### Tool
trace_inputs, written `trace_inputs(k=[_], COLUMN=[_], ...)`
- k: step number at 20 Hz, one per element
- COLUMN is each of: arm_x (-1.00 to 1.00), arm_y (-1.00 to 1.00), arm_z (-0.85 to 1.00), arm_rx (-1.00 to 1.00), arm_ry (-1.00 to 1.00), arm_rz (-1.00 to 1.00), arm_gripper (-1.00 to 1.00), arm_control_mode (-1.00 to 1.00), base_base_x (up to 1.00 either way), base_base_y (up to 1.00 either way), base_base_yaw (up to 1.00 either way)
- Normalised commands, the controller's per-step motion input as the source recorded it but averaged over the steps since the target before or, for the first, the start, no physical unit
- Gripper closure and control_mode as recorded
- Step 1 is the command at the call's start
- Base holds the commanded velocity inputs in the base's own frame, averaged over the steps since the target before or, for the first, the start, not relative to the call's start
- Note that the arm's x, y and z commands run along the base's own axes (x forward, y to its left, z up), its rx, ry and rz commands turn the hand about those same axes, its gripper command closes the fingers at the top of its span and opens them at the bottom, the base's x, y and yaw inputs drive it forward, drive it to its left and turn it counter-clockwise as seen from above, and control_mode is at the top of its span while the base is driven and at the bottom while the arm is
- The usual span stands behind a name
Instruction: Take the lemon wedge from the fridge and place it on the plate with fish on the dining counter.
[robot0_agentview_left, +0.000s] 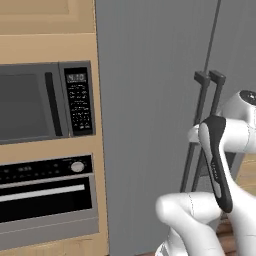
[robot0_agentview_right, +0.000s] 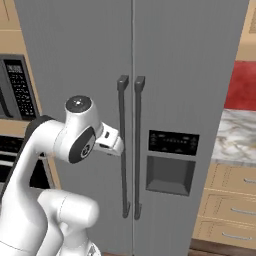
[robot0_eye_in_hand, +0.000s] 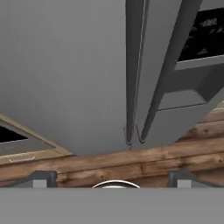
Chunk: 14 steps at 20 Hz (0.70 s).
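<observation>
Tan wood cabinetry (robot0_agentview_left: 47, 47) is filling the wall at 9 o'clock in the left base view. A grey microwave (robot0_agentview_left: 30, 102) with a dark keypad panel (robot0_agentview_left: 80, 102) is sitting built into it; a black-and-steel wall oven (robot0_agentview_left: 45, 197) is sitting directly below, a round knob (robot0_agentview_left: 77, 166) showing on its control strip. In the right base view, at 3 o'clock, a red wall panel (robot0_agentview_right: 241, 85) is showing above a marble-topped counter (robot0_agentview_right: 237, 137) with beige drawers (robot0_agentview_right: 230, 207). Brown wood-plank floor (robot0_eye_in_hand: 131, 159) is running across the hand view at 6 o'clock. Light is falling evenly, soft
</observation>
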Motion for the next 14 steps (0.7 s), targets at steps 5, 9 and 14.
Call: trace_inputs(k=[5, 9, 14], arm_x=[0.0, 0.0, 0.0], arm_y=[0.0, 0.0, 0.0], arm_z=[0.0, 0.0, 0.0], arm_rx=[0.0, 0.0, 0.0], arm_ry=[0.0, 0.0, 0.0], arm_rz=[0.0, 0.0, 0.0], arm_gripper=[-1.0, -1.0, -1.0], arm_control_mode=[1.0, 1.0, 1.0], base_base_x=[-0.64, 0.0, 0.06], base_base_y=[-0.35, -0.47, -0.37], base_base_yaw=[0.0, 0.01, 0.03])
